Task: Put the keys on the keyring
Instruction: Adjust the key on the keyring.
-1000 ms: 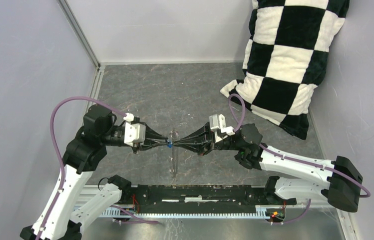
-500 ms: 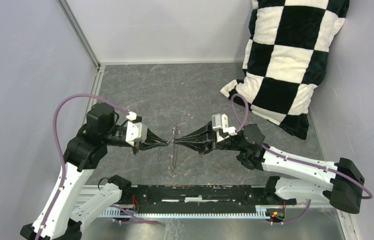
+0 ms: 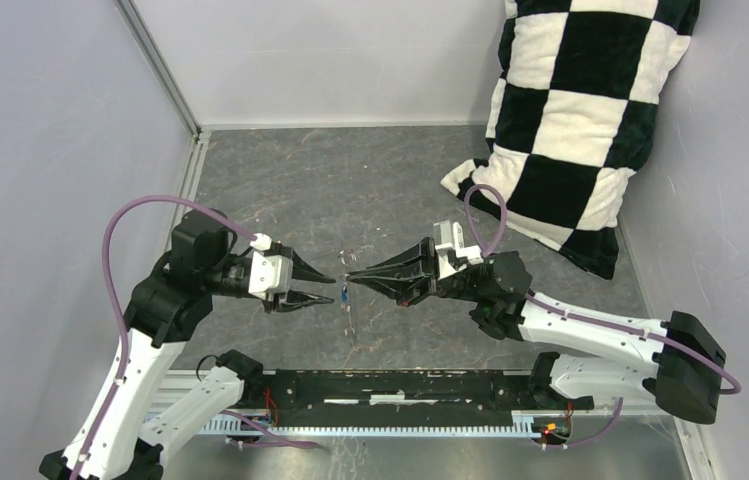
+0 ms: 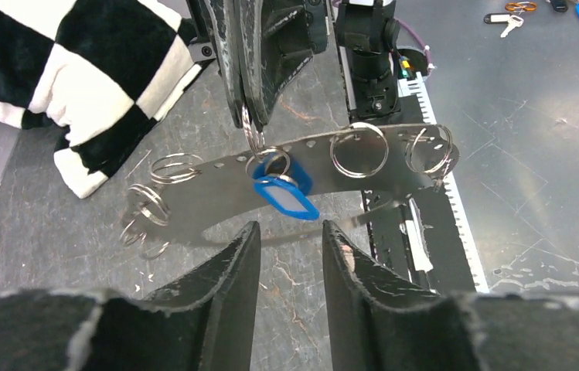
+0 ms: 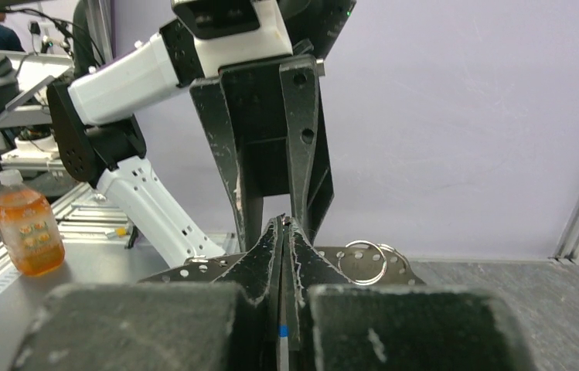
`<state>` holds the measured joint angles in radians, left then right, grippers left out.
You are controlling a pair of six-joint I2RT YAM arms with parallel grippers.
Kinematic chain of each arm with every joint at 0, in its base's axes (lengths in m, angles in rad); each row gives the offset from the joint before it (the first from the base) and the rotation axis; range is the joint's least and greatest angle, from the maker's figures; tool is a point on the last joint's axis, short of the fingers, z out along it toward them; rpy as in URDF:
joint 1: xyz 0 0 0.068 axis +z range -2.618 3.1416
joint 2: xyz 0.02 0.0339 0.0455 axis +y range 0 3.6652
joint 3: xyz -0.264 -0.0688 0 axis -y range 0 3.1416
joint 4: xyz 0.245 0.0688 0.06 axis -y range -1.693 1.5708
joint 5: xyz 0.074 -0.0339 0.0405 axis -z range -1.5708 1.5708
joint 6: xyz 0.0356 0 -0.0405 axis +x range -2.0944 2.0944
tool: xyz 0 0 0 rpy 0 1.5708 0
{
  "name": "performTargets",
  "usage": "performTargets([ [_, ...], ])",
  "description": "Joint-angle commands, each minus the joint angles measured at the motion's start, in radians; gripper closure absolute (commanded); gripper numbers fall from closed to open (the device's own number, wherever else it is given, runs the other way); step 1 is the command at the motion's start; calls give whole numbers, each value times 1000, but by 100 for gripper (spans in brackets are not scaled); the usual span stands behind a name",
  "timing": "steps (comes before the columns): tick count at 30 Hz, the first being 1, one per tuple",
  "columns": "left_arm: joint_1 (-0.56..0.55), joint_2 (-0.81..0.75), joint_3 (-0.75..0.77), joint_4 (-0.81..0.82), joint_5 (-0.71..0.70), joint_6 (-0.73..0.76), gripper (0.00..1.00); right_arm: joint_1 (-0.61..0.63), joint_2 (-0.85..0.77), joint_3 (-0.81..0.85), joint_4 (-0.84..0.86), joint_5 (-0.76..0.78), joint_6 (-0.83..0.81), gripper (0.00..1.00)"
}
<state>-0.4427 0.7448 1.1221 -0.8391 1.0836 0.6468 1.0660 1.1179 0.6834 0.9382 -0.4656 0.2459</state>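
Note:
The keyring [image 4: 216,185] is a curved flat grey metal band with holes, carrying several small split rings. It shows edge-on in the top view [image 3: 352,325] and behind the fingers in the right wrist view [image 5: 193,269]. The key [image 4: 284,193], a small blue tag with a pale face, hangs from a ring at the band's middle and also shows in the top view [image 3: 346,294]. My right gripper [image 3: 348,276] is shut, pinching a split ring above the band's top edge, and holds it above the table. My left gripper [image 3: 328,288] is open and empty, just left of the key, not touching.
A black-and-white checked pillow [image 3: 580,120] leans in the back right corner. A black rail [image 3: 400,385] runs along the near edge. Grey walls close in the left and back. An orange drink bottle [image 5: 27,224] and loose keys [image 4: 510,22] lie outside the cell.
My left gripper has opened and let go at the key. The right gripper stays shut on the keyring, which now hangs from it alone.

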Motion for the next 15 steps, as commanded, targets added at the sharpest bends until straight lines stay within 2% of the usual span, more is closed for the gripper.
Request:
performTargets([
  [1, -1, 0, -2, -14, 33, 32, 56, -1, 24, -10, 195, 24, 73, 100],
  [3, -1, -6, 7, -15, 22, 26, 50, -2, 32, -14, 214, 27, 87, 100],
  [6, -1, -12, 35, -10, -15, 7, 49, -2, 37, -24, 226, 28, 93, 100],
  [10, -2, -10, 69, 87, -65, -161, 58, -1, 25, -43, 221, 31, 87, 100],
  [12, -1, -10, 65, 155, -49, -254, 65, -2, 25, -53, 233, 33, 90, 100],
  [15, -1, -2, 21, 250, -14, -381, 69, 0, 32, -64, 259, 45, 100, 99],
])
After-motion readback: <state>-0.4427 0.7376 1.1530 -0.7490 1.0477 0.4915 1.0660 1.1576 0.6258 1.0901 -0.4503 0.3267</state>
